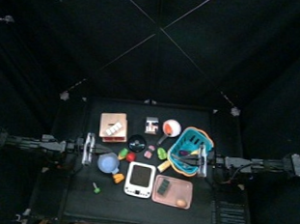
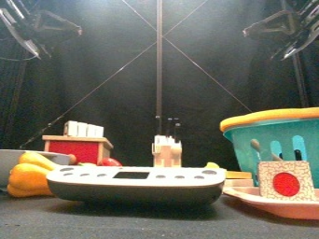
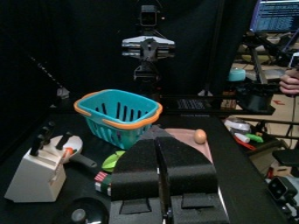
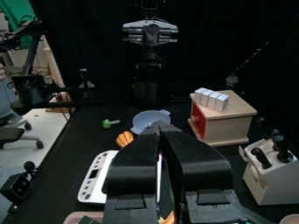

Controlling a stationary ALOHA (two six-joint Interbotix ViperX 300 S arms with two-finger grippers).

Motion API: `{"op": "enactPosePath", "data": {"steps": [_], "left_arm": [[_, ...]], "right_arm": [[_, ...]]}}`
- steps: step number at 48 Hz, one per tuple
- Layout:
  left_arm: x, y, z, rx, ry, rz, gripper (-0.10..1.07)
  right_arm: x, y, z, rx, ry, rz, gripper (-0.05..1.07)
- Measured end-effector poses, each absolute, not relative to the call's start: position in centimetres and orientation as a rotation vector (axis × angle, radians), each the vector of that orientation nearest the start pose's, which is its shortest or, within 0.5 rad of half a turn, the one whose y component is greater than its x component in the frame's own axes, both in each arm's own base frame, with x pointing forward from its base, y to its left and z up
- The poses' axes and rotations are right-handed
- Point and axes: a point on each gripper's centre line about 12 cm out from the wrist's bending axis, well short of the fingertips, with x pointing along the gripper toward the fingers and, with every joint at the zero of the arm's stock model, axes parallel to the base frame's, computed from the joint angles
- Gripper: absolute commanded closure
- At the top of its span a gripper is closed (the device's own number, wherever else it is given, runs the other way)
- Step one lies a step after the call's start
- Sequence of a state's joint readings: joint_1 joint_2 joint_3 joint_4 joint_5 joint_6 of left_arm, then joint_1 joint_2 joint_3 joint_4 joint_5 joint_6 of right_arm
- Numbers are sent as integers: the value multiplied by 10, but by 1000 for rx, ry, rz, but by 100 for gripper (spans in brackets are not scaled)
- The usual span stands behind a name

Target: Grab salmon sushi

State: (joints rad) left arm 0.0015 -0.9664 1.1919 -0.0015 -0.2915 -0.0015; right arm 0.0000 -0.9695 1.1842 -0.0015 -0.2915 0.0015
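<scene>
A tiny orange-brown toy egg lies on the brown square board [image 1: 175, 196] at the table's front right. It also shows in the left wrist view [image 3: 200, 136] as a small orange oval on the board [image 3: 187, 133]. My left gripper [image 1: 88, 148] hangs at the table's left edge, shut and empty [image 3: 162, 142]. My right gripper [image 1: 203, 163] hangs at the right edge beside the teal basket, shut and empty [image 4: 160, 131]. Both are well away from the egg.
A teal basket [image 1: 189, 150], a round white-and-orange object [image 1: 174, 128], a knife block [image 1: 152, 125] and a red-brown box [image 1: 113, 126] stand at the back. A blue bowl [image 1: 108, 163], a white keypad toy [image 1: 139, 178] and an orange pumpkin-like piece [image 1: 97, 188] lie in front.
</scene>
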Motion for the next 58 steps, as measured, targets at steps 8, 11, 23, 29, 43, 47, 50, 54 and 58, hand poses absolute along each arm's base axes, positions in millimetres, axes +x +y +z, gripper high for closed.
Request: {"op": "enactPosePath", "data": {"steps": [8,11,23,29,43,47,50,54,58], "left_arm": [[204,-1,289,-8,-60,-4,100],[208,-2,290,-11,-54,-9,99],[240,-7,288,-86,22,-17,88],[255,-7,283,-132,64,1,73],[281,2,264,-289,155,83,29],[291,5,257,-339,193,113,19],[299,6,250,-361,226,128,15],[309,7,242,-371,263,139,13],[323,7,231,-383,311,151,12]], "right_arm": [[202,-4,291,-29,-70,-14,101],[205,-4,290,-43,-68,-14,100],[219,-6,288,-56,-62,-19,100],[223,-6,291,-53,-68,-17,100],[226,-7,286,-26,-48,-26,100],[228,-8,283,-14,-35,-31,100],[230,-8,281,-11,-24,-32,100],[232,-8,277,-8,-9,-33,100],[234,-9,275,-8,3,-34,100]]}}
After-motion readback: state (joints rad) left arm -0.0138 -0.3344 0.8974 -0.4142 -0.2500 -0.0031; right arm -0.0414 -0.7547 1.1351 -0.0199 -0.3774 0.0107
